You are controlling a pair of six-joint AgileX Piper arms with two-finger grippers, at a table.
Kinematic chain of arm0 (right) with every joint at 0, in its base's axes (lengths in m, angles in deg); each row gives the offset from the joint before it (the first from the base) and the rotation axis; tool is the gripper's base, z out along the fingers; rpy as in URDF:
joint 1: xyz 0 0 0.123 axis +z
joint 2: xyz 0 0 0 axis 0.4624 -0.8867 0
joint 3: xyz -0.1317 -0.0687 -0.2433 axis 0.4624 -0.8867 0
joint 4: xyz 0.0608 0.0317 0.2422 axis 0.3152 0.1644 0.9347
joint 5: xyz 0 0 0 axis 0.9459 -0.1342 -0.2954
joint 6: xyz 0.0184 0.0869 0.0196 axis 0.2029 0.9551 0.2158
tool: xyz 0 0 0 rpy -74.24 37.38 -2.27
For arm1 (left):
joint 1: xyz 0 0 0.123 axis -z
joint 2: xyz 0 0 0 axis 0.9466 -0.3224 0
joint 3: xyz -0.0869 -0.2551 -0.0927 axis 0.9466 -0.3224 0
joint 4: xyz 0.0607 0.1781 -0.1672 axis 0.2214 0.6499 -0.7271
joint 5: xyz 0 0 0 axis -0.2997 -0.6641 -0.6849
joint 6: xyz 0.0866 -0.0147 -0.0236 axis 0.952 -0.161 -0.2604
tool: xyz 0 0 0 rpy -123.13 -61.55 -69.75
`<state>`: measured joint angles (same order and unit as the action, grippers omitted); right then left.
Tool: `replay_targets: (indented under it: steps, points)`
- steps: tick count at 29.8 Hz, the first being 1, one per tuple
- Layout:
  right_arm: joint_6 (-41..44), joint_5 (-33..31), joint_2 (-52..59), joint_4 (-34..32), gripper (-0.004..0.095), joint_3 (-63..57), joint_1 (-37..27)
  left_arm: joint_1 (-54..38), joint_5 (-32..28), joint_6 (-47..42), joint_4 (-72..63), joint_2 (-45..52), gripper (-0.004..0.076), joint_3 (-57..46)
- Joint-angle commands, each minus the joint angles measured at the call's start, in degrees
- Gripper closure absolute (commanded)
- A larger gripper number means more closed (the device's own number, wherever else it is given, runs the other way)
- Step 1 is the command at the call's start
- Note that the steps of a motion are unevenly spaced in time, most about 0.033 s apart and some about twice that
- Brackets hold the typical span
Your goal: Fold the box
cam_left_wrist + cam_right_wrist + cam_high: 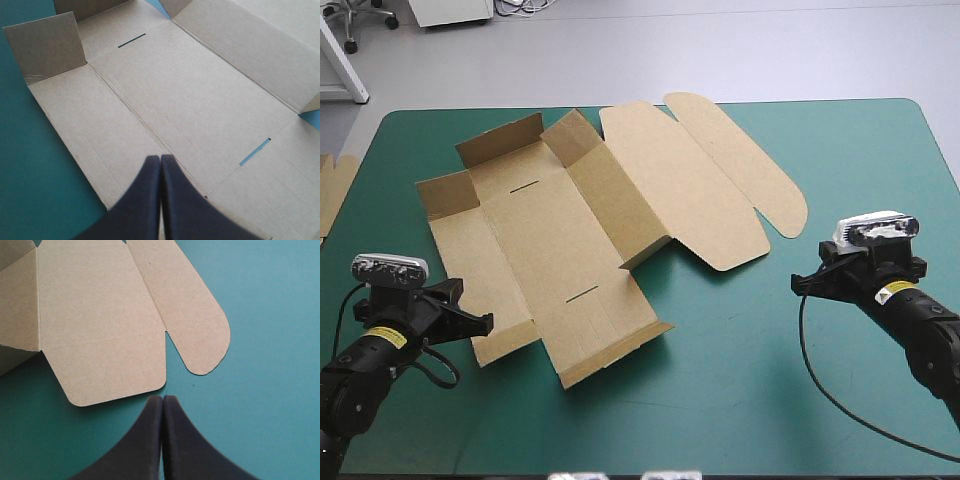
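Observation:
The brown box (570,225) lies mostly flat in the middle of the teal-green table, with its left-end flaps and one long wall partly raised. Its lid panel and rounded flap (750,165) stretch toward the far right. My left gripper (470,322) is shut and empty at the box's near left corner; in the left wrist view its tips (160,159) hover over the box floor (200,95) near a slot (255,151). My right gripper (802,283) is shut and empty, to the right of the box; in its wrist view the tips (163,399) point at the lid's rounded corner (100,330).
More brown board (332,190) shows at the table's left edge. Bare teal-green cover (740,380) lies between the grippers at the near side and to the far right of the box.

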<state>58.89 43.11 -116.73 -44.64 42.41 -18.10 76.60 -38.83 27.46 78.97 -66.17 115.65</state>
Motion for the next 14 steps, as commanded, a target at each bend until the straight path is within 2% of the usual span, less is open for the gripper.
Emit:
replay_targets:
  steps: [1, 14]
  points:
    - [-0.29, 3.72, 0.72, 0.16, 0.0927, 1.65, 0.0, 0.36, -3.92, -0.24, -0.74, 0.22, 0.0734, 2.01]
    - [-0.29, 3.72, 0.72, 0.39, 0.0927, 1.65, 0.0, 0.36, -3.92, -0.24, -0.72, 0.22, 0.0734, 2.01]
